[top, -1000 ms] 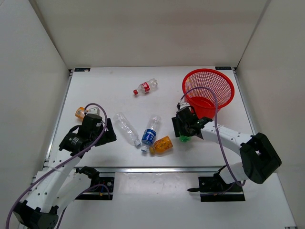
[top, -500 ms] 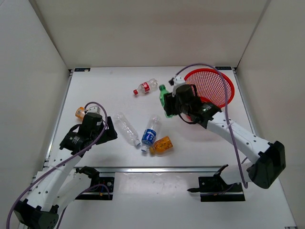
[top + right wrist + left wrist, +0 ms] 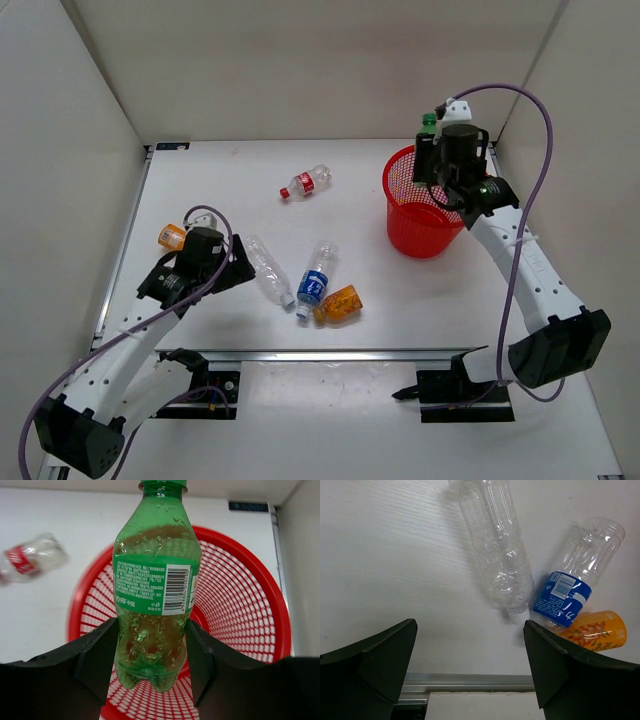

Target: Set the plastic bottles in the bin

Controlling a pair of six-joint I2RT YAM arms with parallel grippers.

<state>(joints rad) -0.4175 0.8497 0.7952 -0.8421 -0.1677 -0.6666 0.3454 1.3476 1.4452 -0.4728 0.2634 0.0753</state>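
Observation:
My right gripper is shut on a green bottle near its base and holds it over the red mesh bin. From above, the bottle's green cap and shoulder and a bit of its base show past the right gripper, which hangs over the far rim of the bin. My left gripper is open and holds nothing, low over the table. Just beyond it lie a plain clear bottle, a blue-label bottle and an orange bottle. A red-label bottle lies mid-table.
A second orange bottle lies behind the left arm near the table's left edge. The metal rail of the table's front edge runs just under the left gripper. White walls close in three sides.
The right arm closed on the green bottle on the table in front of the bin, then lifted it up and back over the bin. The left arm edged right toward the clear bottle.

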